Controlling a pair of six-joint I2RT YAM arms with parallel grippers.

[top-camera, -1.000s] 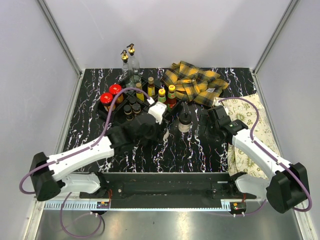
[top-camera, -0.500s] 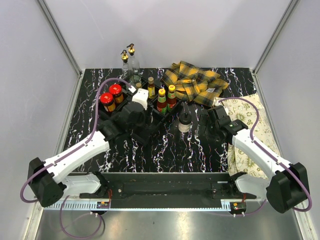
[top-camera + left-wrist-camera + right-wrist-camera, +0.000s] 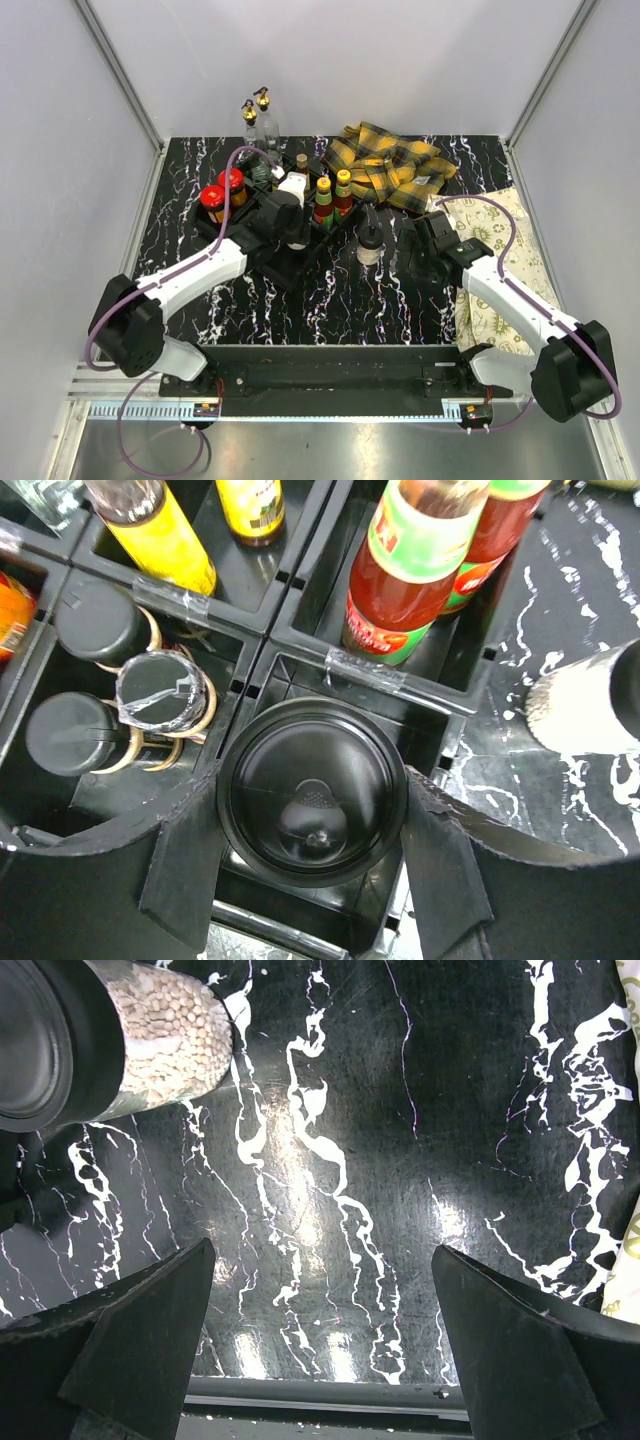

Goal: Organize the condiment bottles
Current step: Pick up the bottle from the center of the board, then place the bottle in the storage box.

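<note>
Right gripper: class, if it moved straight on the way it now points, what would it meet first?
The right gripper would probably meet bare marbled tabletop; the bean-filled jar sits off to one side.

- Left arm [image 3: 190, 280]: white shell links, black joint housings, bulky black shoulder block [image 3: 130, 335].
- Right arm [image 3: 510, 300]: the same white links and black joints, with a matching black shoulder.
- Purple cable [image 3: 516, 235]: one runs along each arm, standing off it in loose arcs.
- Left tool [image 3: 312, 785]: two matte black, wedge-shaped fingers [image 3: 180, 870].
- Right tool [image 3: 320, 1250]: two identical black wedges.
- Base rail [image 3: 330, 365]: black, spanning both arms.
</note>
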